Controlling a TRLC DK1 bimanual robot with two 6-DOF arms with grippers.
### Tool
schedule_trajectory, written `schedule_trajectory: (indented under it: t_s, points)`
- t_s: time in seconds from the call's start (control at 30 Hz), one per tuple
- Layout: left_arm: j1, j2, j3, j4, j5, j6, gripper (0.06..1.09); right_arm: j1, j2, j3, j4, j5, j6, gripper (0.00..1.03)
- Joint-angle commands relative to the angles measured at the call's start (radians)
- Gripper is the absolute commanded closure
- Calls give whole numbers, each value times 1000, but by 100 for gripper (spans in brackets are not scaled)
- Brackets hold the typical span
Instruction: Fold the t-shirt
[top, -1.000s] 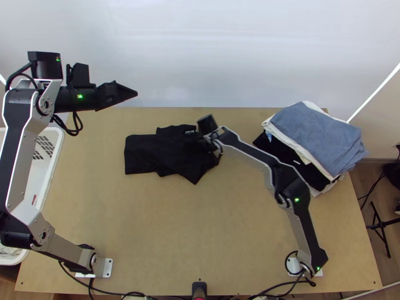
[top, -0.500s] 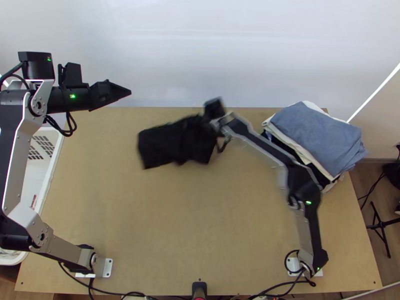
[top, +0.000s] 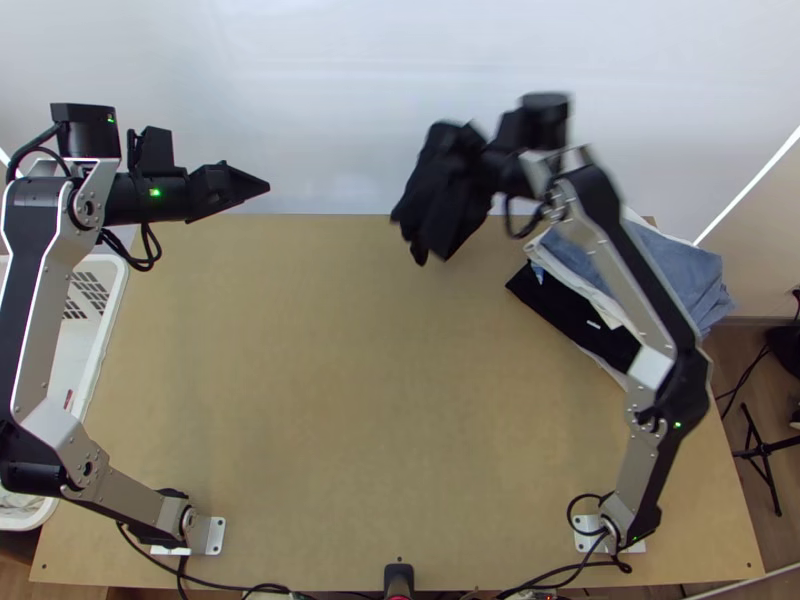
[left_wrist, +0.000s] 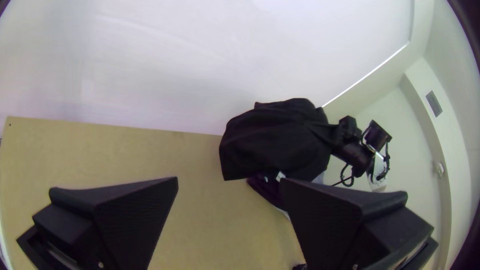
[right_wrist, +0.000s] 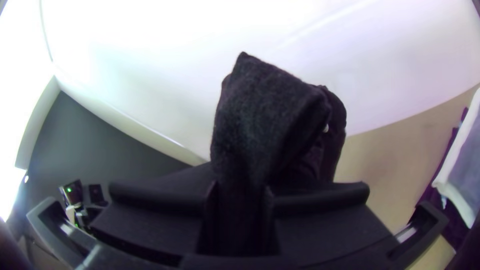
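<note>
Pinching a black t-shirt (top: 435, 200), bunched and hanging, between the fingers of the right hand (top: 480, 162), up near twelve o'clock over the far edge of the counter (top: 390, 450). Holding the left hand (top: 262, 186) at eleven o'clock, fingers spread. At two o'clock, stacked clothes (top: 692, 270), blue on top; around nine to ten, a white basket (top: 97, 345).

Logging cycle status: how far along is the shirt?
Looks done: probably most of the folding; the black shirt is a compact, layered bundle, final neatness unclear. In hand: right end effector grips it, raised off the table; left end effector is open, without cloth. Remaining: set it down, perhaps on the pile, and straighten if needed.
</note>
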Motion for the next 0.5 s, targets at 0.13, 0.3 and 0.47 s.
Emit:
schedule_trajectory:
  t_s: [0.13,0.3,0.47]
  points:
    - [1,-8,0,3,2,4,10,-220,-71,68,-99,-2,-6,100]
    - [4,-10,0,3,2,7,10,-320,-128,-8,-107,-11,-72,100]
    - [4,-11,0,3,2,7,10,-392,-162,-33,-117,-34,-92,100]
